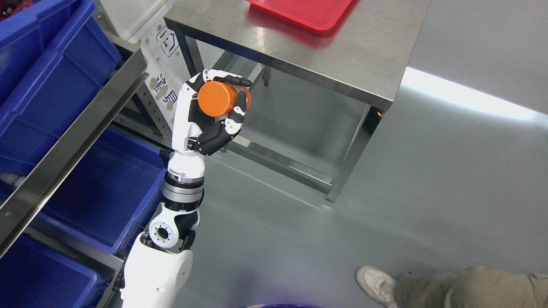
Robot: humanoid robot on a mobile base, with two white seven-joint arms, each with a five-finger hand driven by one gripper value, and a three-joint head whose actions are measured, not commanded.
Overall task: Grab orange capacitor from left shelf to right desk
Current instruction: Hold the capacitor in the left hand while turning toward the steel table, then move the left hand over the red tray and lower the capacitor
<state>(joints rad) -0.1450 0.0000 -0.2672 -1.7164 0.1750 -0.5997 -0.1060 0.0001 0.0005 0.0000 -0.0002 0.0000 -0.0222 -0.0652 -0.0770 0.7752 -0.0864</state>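
Left hand [214, 111] is wrapped tight around the orange capacitor [219, 99], fingers over the top and thumb below, so the cylinder can't roll out. It's carried in the air, clear of the shelf [72, 141] with its blue bins [55, 81], just short of the steel tabletop [342, 55]. A red tray [304, 10] waits there, probably the drop spot.

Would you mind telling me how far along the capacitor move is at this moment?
The pick looks done: the left hand grips the orange capacitor, clear of the blue bins on the shelf. In hand is the carry: the capacitor hangs over the floor, short of the steel desk. Setting it down on the desk, where a red tray lies, remains.
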